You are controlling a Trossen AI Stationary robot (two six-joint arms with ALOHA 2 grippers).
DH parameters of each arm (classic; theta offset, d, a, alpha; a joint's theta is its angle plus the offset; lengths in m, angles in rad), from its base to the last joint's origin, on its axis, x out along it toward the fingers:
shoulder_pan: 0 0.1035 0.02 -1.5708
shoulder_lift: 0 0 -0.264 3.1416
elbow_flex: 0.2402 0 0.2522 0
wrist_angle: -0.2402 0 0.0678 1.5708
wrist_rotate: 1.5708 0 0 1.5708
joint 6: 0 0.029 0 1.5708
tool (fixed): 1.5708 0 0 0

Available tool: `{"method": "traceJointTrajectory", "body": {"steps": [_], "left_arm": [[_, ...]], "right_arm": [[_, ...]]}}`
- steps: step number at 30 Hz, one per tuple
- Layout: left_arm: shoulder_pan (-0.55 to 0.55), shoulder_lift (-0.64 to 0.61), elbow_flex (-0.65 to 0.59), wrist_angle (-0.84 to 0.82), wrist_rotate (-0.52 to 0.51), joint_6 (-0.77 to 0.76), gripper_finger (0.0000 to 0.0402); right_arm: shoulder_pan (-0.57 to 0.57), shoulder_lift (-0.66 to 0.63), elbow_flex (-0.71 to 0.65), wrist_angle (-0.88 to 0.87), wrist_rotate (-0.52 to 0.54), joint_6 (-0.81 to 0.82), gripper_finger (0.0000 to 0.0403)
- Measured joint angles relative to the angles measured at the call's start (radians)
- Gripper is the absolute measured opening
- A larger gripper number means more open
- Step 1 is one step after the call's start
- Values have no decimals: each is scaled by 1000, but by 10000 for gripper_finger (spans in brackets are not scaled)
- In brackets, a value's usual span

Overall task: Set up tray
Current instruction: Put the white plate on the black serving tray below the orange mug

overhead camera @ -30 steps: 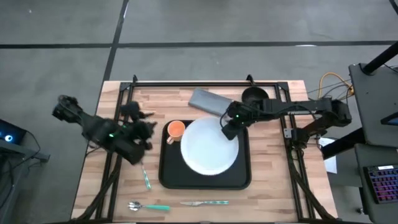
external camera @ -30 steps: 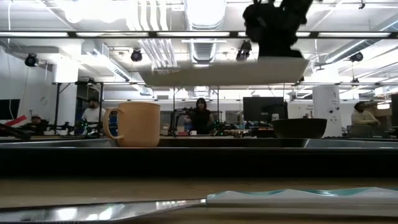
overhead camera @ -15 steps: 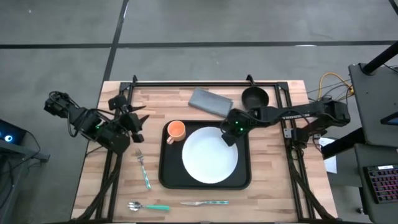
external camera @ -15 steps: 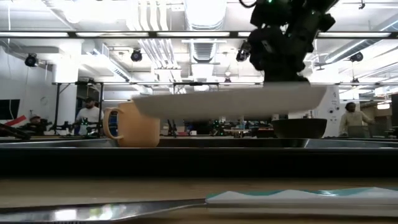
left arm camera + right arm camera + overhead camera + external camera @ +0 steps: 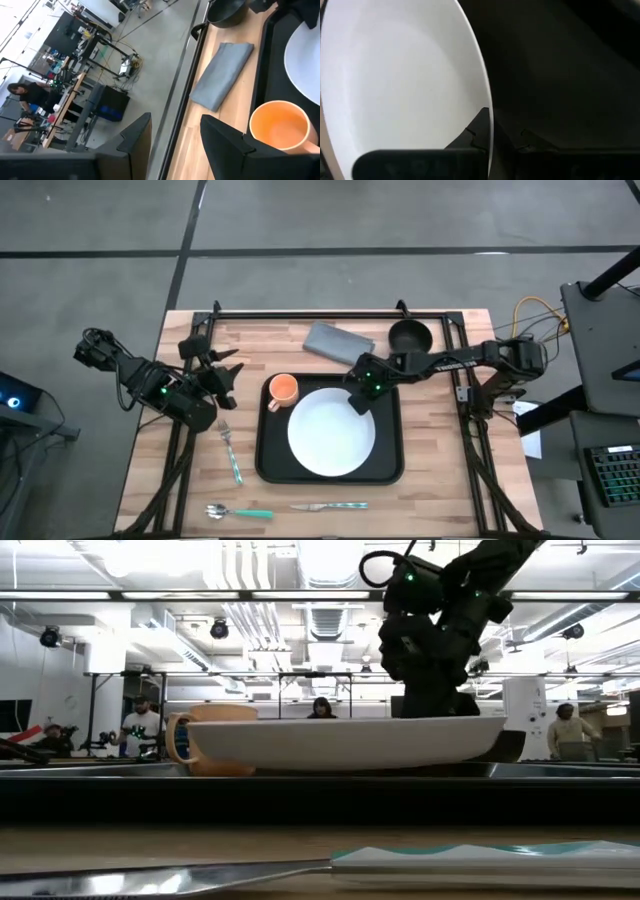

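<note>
The black tray (image 5: pixel 270 465) lies mid-table. On it are a white plate (image 5: pixel 332 430) and, at its far left corner, an orange cup (image 5: pixel 283 388). My right gripper (image 5: pixel 358 395) is shut on the plate at its far right edge; the low view shows it (image 5: pixel 430 705) standing over the level plate (image 5: pixel 345 740), which sits low at the tray's rim line. My left gripper (image 5: pixel 225 375) is open and hovers left of the tray near the cup, touching nothing. Its wrist view shows the cup (image 5: pixel 280 125) and plate (image 5: pixel 305 55) ahead. My right gripper pinches the plate's rim (image 5: pixel 488 112) at its far right side, one finger (image 5: pixel 475 135) over the inside and one (image 5: pixel 530 142) under the outside. It comes slanting down from the far right. The plate is level and low over the tray; whether its base rests there I cannot tell.
A grey folded napkin (image 5: pixel 335 343) and a black bowl (image 5: pixel 408 335) lie beyond the tray near the far edge. A fork (image 5: pixel 230 452) lies left of the tray. A spoon (image 5: pixel 240 512) and a knife (image 5: pixel 330 505) lie along the near edge.
My right gripper has come down and slightly toward the table's left, carrying the plate from high above the tray to just at its surface, and the plate has levelled out. My left gripper has drawn back from beside the tray toward the far left.
</note>
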Motion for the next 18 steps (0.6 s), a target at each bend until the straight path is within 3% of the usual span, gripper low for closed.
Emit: {"method": "traceJointTrajectory", "body": {"steps": [18], "left_arm": [[-1,2,0,0,2,-4,151]], "right_arm": [[-28,101,-3,43,-1,-81,8]]}}
